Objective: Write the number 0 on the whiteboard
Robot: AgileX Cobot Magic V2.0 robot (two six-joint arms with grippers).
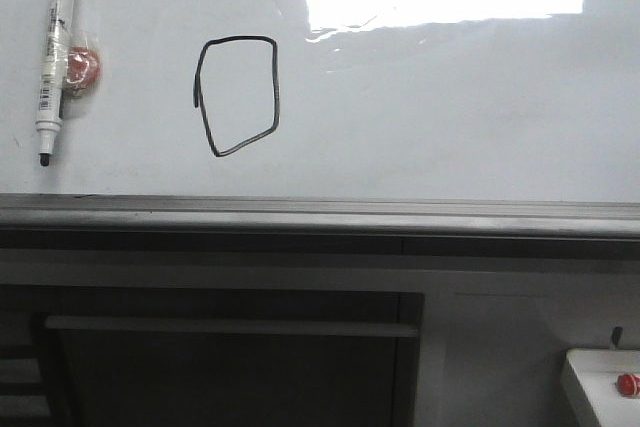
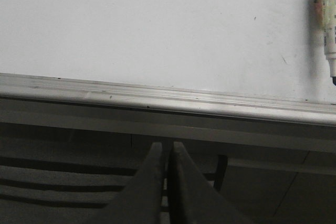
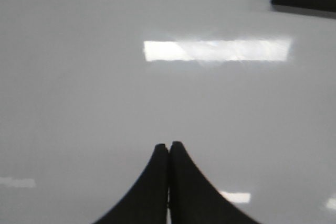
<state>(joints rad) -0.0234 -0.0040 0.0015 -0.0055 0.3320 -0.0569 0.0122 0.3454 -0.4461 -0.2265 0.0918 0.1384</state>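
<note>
The number 0 (image 1: 237, 95) is a thin black closed loop drawn on the whiteboard (image 1: 450, 117), left of the bright light reflection. A black-capped white marker (image 1: 52, 59) lies on the board at the far left, tip toward the grey rail (image 1: 320, 215); its tip end also shows in the left wrist view (image 2: 327, 19). My left gripper (image 2: 165, 145) is shut and empty, below the rail, away from the board. My right gripper (image 3: 169, 145) is shut and empty over a plain glossy white surface. Neither gripper shows in the front view.
A red round object (image 1: 84, 65) sits beside the marker. A small white box with a red knob (image 1: 626, 384) stands at the lower right, off the board. Dark framework (image 1: 230, 357) lies below the rail.
</note>
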